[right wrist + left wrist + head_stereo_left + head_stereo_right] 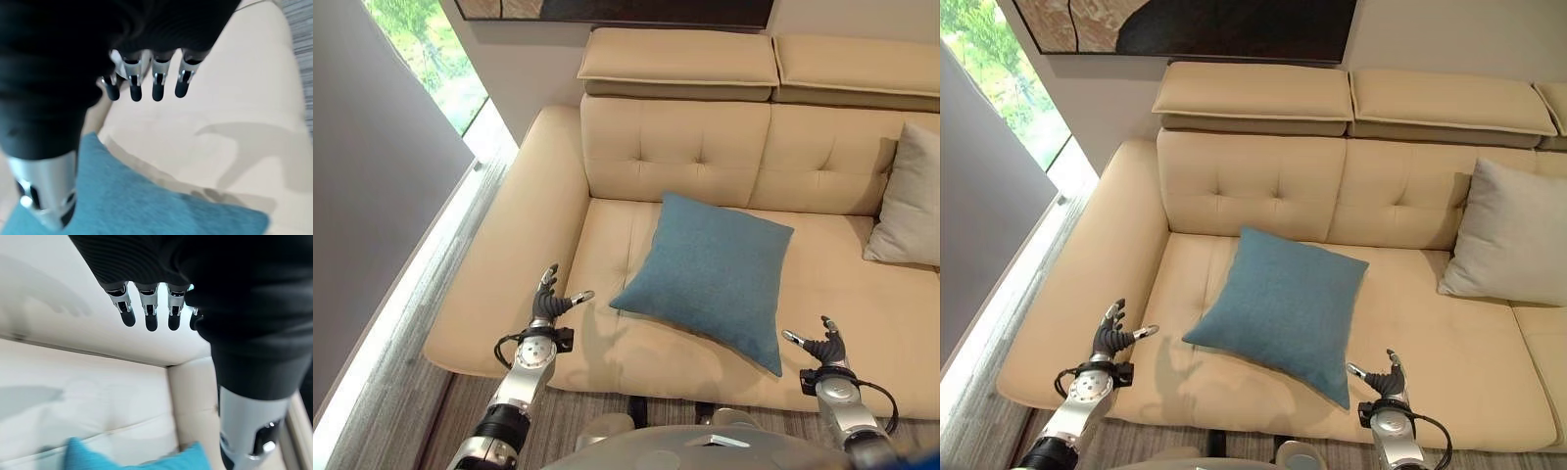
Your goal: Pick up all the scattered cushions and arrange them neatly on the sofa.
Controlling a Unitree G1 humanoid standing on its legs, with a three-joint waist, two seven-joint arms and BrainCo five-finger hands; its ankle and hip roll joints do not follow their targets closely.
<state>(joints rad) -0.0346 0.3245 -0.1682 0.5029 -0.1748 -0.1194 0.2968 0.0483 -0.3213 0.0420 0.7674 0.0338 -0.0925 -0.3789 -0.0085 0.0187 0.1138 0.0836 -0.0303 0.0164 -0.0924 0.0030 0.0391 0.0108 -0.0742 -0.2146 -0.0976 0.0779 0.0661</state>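
Observation:
A blue cushion point(710, 275) lies flat and turned like a diamond on the beige sofa's seat point(607, 230); a strip of it also shows in the left wrist view point(137, 461) and the right wrist view point(146, 205). A grey cushion point(909, 201) leans against the backrest at the right. My left hand point(548, 304) hovers over the seat's front edge, left of the blue cushion, fingers straight and empty. My right hand point(824, 346) is raised near the cushion's lower right corner, open, holding nothing. Neither hand touches a cushion.
The sofa's wide armrest point(494, 264) is at the left, with a wood floor strip point(431, 323) and a window wall point(382, 176) beyond. Three headrest pads point(677, 57) top the backrest. A dark picture point(1185, 27) hangs above.

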